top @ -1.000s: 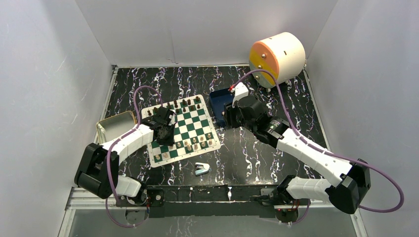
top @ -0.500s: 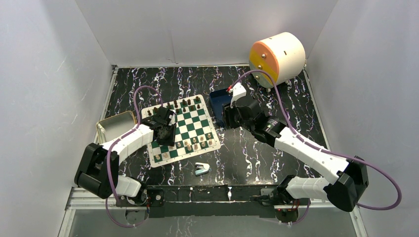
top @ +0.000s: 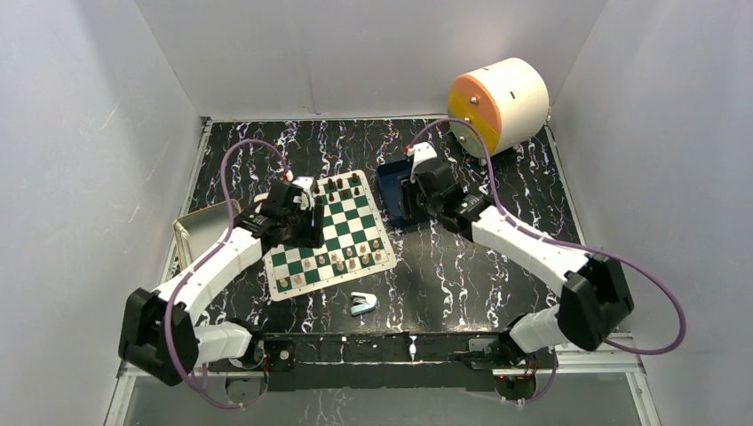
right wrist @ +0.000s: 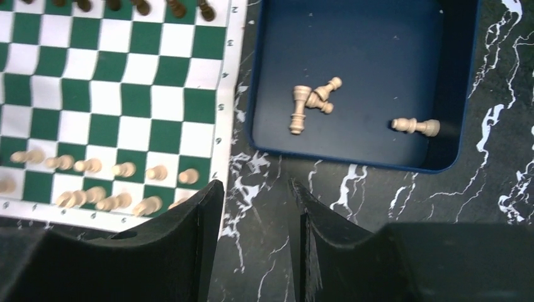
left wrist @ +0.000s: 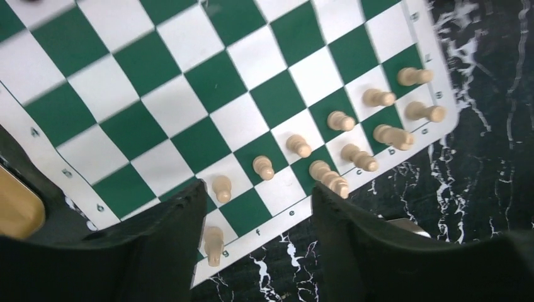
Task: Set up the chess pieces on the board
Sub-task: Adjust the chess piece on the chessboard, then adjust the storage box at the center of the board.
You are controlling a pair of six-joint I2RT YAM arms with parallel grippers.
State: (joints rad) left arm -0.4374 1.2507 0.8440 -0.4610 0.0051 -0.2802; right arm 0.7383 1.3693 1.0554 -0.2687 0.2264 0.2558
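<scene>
Few chess pieces (right wrist: 301, 113) lie toppled in blue tray (right wrist: 378, 63), rest on board (right wrist: 126, 82). Probably light, hard, slippery; pinch at waist. Both open, empty: right gripper (right wrist: 252, 217) near tray, left gripper (left wrist: 258, 217) over board.

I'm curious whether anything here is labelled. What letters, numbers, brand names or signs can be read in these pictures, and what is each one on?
"g", "f", "e", "c", "b", "a": single letters printed on the white border of the board, along the edge nearest the tan chess pieces, in the left wrist view.
Digits on the board's side borders: too small and blurred to read reliably.
The blue tray: no writing visible.
No brand names or signs can be read anywhere.
</scene>
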